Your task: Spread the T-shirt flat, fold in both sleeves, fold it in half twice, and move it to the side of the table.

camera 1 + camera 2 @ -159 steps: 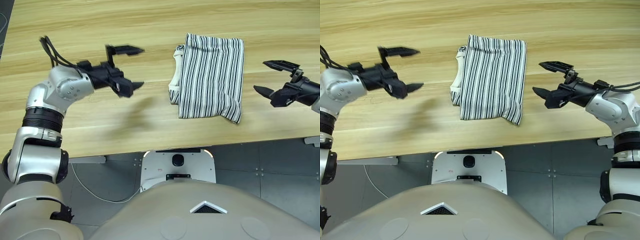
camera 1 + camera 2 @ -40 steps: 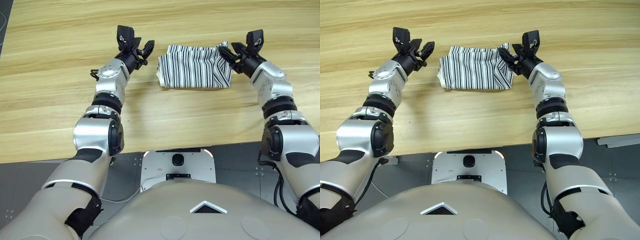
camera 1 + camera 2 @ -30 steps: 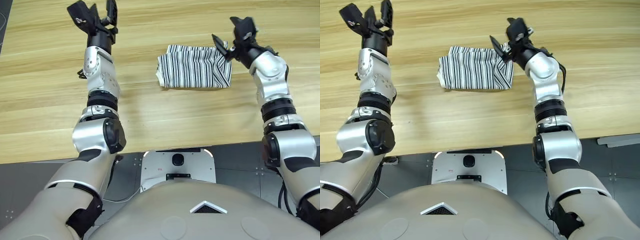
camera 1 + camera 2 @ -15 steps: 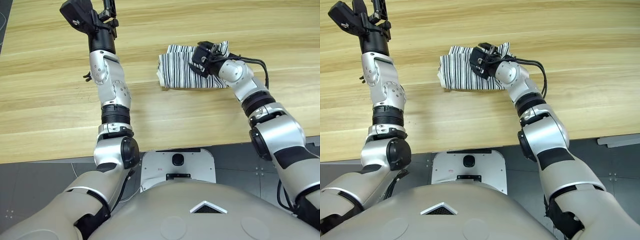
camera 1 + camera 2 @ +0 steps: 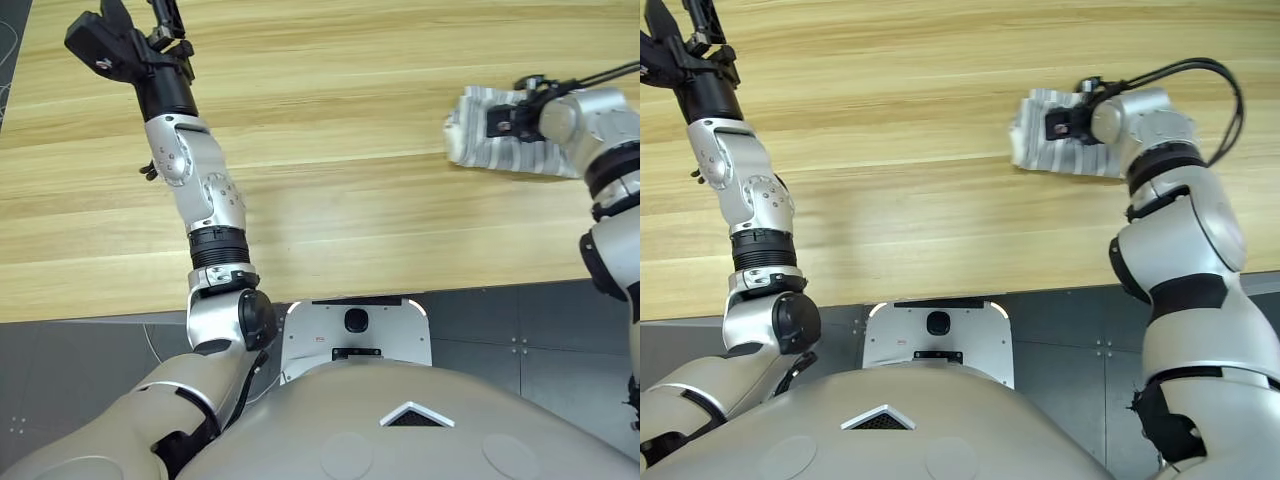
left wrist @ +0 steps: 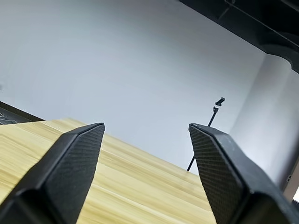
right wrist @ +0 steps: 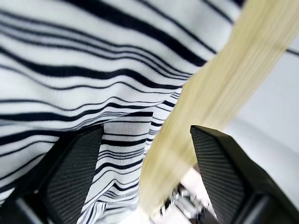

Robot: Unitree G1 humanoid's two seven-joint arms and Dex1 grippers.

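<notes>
The left jaws stand partly open and hold nothing. Their two black ribbed fingers (image 6: 70,168) point out over the far left part of the pale wooden tabletop (image 5: 350,150), and they are well apart from the garment. The right jaws are parted too, and they are set down on the white T-shirt with thin black stripes (image 5: 1032,140). It lies as a small folded bundle at the right side of the tabletop. The striped cloth shows behind and between the right fingers (image 7: 70,172), but it cannot be told whether they pinch a fold or only press on it from above. The folding looks complete, so the step in hand is probably the move to the side. The cloth is likely light, soft and limp, with no stiffness of its own. On the smooth wood it should slide easily, but the upper layers may creep over the lower ones and open the folds. A safer hold would be at a folded edge with all layers taken together, or a flat press on the middle of the bundle.
</notes>
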